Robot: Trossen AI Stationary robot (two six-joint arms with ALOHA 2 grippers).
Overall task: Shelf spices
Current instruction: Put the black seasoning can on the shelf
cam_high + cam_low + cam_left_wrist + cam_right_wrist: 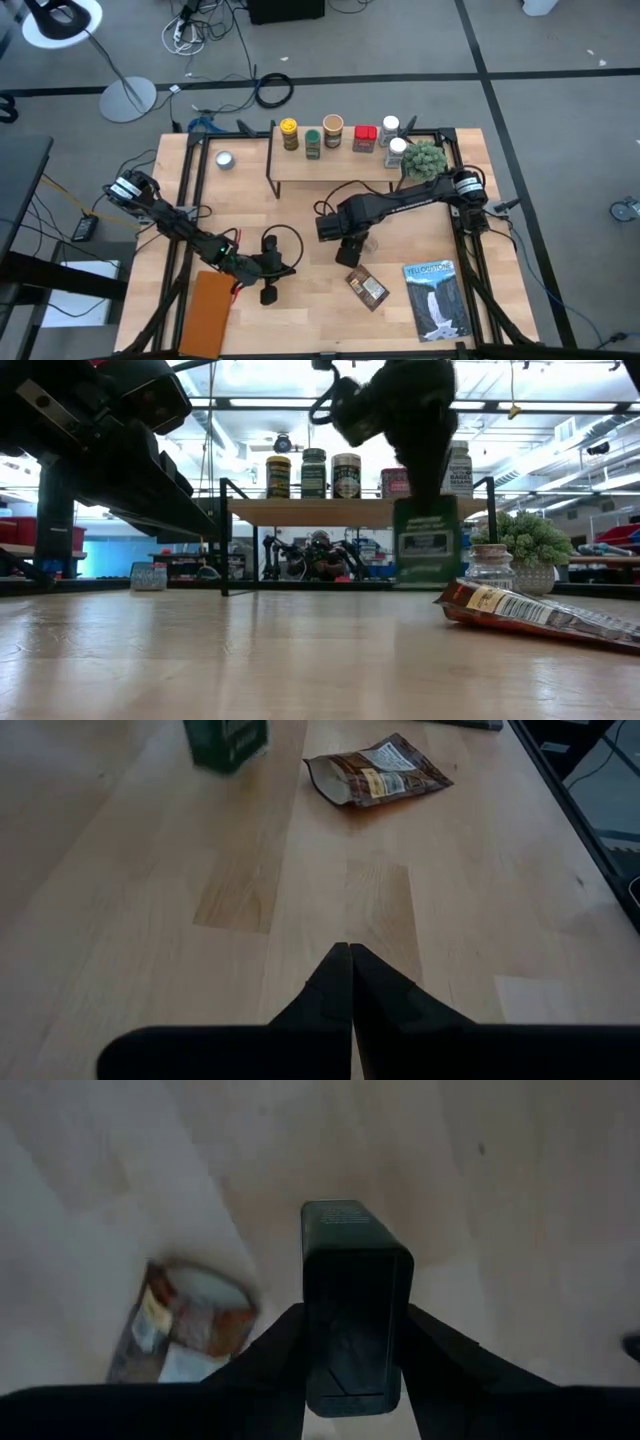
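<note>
Closed right gripper (352, 1365) on green tin (350, 1295), fingers flanking both sides, tin upright in the air above the table (300, 320) mid-board. Grip looks square; best squeeze evenly, keep lifting straight, avoid tipping. Brown packet (367, 288) lies flat just beside. Left gripper (350, 970) clenched, empty, parked near front. Beyond, shelf (340, 165) already carries six containers.

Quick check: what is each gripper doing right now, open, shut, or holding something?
Left gripper: shut, empty, low over the table.
Right gripper: fingers on both sides of the green tin, gripping it.
</note>
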